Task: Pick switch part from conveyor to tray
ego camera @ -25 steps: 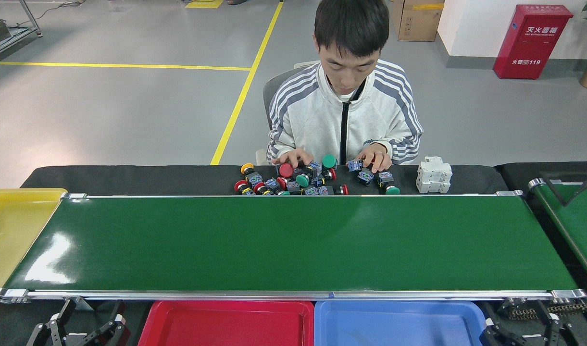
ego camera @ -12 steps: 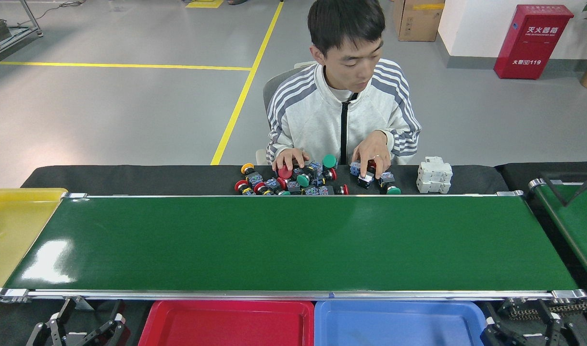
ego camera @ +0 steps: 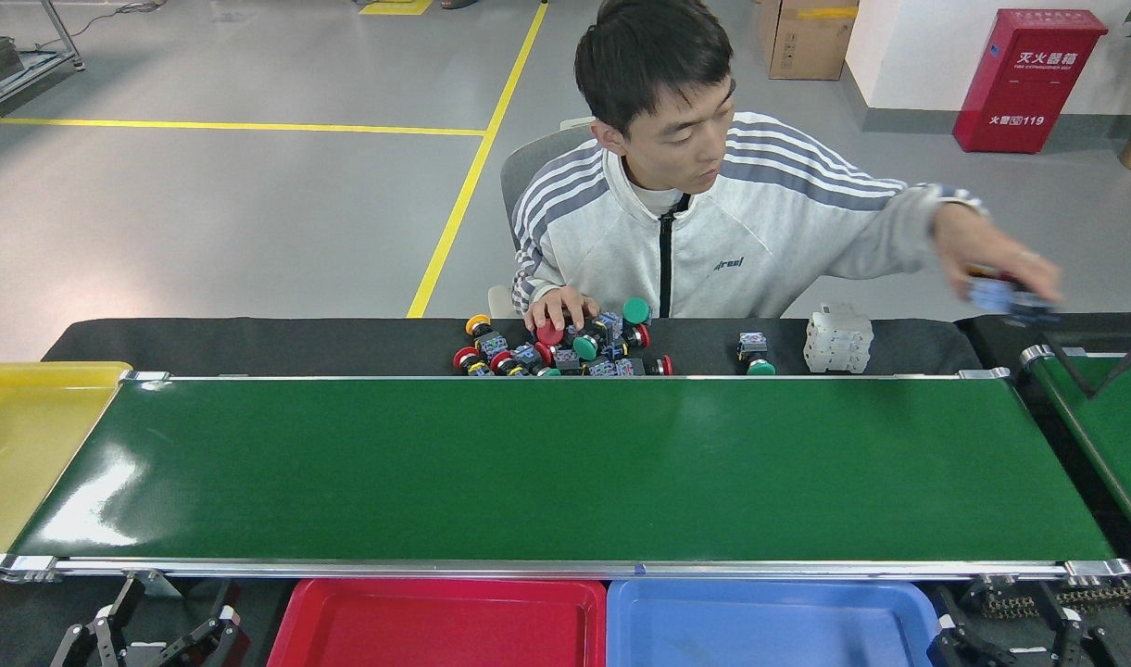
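While switch parts [ego camera: 565, 347] lie beyond conveyor [ego camera: 565, 468] | both tools open

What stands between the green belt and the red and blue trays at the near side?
Only the silver aluminium edge frame of the glossy dark-green conveyor separates it from the red plastic tray and blue plastic tray; nothing else visible.

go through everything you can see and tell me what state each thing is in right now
conveyor: bare, no part on it.
red tray: empty.
blue tray: empty.
switch parts: piled behind the belt, a hand on them.
other hand: raised, holding a part, blurred.
left pincer: open.
right pincer: open.
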Motion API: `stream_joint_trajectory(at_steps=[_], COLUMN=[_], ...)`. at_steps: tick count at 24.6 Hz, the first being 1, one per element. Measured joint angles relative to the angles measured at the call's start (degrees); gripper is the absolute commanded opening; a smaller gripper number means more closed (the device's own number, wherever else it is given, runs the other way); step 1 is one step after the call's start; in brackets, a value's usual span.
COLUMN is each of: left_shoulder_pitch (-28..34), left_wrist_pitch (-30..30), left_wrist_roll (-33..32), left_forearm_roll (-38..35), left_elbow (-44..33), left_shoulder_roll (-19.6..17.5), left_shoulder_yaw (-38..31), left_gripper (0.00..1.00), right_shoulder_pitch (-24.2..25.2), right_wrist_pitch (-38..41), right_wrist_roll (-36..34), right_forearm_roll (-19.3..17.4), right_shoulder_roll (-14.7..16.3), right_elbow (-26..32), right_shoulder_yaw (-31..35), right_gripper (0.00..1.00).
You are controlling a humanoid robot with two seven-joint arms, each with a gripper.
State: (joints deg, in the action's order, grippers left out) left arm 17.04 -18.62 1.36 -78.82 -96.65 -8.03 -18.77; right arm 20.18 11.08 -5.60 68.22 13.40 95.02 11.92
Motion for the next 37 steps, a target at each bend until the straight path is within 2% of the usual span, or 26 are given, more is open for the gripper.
stream_joint_trajectory(at_steps=[33, 37], left_shoulder_pitch=[-0.3, -0.3], left_wrist_pitch=[0.0, 0.0], left_wrist_roll=[0.0, 0.0], left_forearm_roll=[0.0, 0.0], left_elbow=[0.0, 0.0], left_shoulder_roll=[0.0, 0.0], left_shoulder_yaw=[0.2, 0.2], left_gripper=[1.0, 1.0], right_shoulder_pitch=[-0.2, -1.6], right_wrist_pitch=[-0.4, -0.3], right_wrist_roll=[0.0, -0.2], right_forearm_roll=[-0.4, -0.4], right_shoulder_roll=[0.4, 0.8], right_elbow=[-0.2, -0.4], right_shoulder_yaw=[0.0, 0.0], right_gripper=[0.98, 0.98])
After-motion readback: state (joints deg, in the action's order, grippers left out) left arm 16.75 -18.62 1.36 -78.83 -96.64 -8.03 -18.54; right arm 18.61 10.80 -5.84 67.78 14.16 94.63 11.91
